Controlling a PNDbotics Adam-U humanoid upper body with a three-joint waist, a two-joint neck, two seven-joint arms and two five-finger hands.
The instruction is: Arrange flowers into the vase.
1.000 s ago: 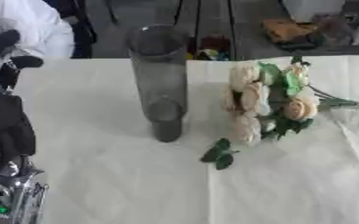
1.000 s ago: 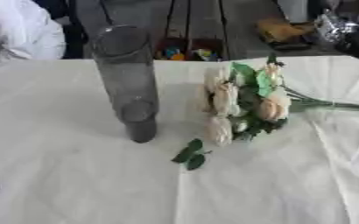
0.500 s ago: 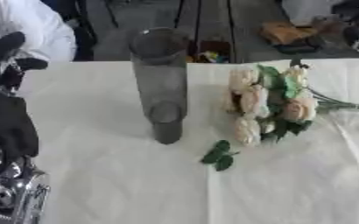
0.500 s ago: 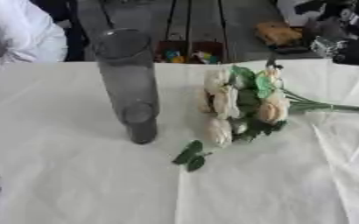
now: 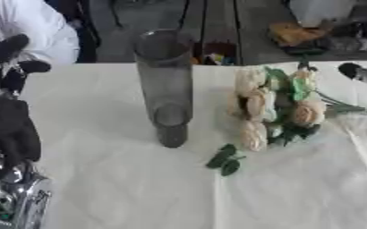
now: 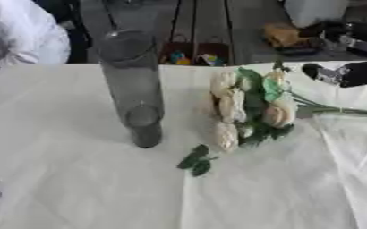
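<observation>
The right hand comes in from the upper right edge, black with a silver joint, hanging above the far right of the table. Whether its fingers are spread or curled cannot be told; only a dark rounded tip and part of the body show. It holds nothing that can be seen.

Just below and to the left of that hand lie the flowers, 1 bunch of cream and pale peach blooms with green leaves, flat on the white cloth. The blooms point away from the hand toward the middle of the table, and the green stems run out to the right, passing under the hand's tip. A loose sprig of leaves lies nearer the camera, apart from the bunch.

Farther left of the right hand, beyond the flowers, stands the vase, a tall grey clear cylinder, upright and apart from the blooms.

The left hand shows at the left edge, black fingers straight and raised, well apart from the vase and touching nothing.
</observation>
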